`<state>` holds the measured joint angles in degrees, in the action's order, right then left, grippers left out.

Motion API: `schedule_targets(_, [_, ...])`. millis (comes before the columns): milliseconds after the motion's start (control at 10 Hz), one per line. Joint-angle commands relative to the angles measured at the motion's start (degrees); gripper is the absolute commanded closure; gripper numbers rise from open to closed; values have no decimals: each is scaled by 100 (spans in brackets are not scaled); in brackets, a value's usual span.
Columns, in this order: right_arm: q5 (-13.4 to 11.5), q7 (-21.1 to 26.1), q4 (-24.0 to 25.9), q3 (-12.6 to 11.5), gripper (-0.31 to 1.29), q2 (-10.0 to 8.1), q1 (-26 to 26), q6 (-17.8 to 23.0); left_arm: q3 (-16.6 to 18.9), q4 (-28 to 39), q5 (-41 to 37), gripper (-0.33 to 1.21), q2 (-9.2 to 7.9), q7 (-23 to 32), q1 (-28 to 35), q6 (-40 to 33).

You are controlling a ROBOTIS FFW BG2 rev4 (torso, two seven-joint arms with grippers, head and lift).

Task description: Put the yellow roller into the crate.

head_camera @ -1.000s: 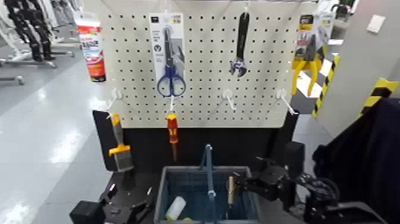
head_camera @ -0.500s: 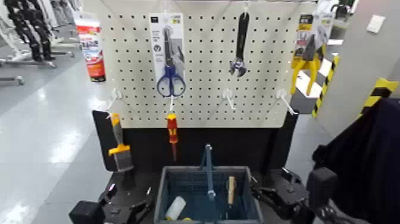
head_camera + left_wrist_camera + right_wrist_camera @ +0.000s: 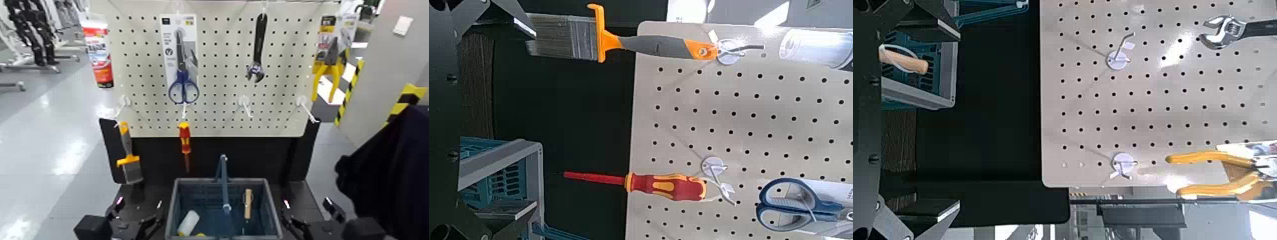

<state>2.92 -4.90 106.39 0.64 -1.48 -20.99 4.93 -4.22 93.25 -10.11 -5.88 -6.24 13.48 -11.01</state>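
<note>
The yellow roller (image 3: 189, 223) lies inside the crate (image 3: 220, 191), in the compartment left of the blue bar handle. Its white sleeve shows; its yellow handle barely shows at the picture's bottom edge. My left gripper (image 3: 137, 225) sits low, just left of the crate, open and empty; in the left wrist view (image 3: 504, 120) its fingers stand wide apart. My right gripper (image 3: 297, 225) sits low, just right of the crate, open and empty, as the right wrist view (image 3: 943, 110) shows. A corner of the crate shows in both wrist views (image 3: 499, 175) (image 3: 923, 85).
A tan wooden-handled tool (image 3: 248, 203) lies in the crate's right compartment. The pegboard (image 3: 217, 96) behind holds scissors (image 3: 183, 86), a wrench (image 3: 257, 48), yellow pliers (image 3: 327, 67), a red screwdriver (image 3: 185, 142) and a grey-handled brush (image 3: 127, 156). A dark garment (image 3: 389, 172) is at right.
My right arm has drawn back from beside the crate's right compartment, down and to the right, to the picture's bottom edge. The roller and the left arm have not moved.
</note>
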Motion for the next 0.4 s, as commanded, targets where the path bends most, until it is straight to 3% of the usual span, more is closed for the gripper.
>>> schedule_targets(100, [-108,244,22,77,13,-1,-212,324,0,9,9,12,-9,0,-4,11])
schedule_targets(400, [-134,253,14,59,13,34,-221,350,0,0,9,12,-9,0,5,2])
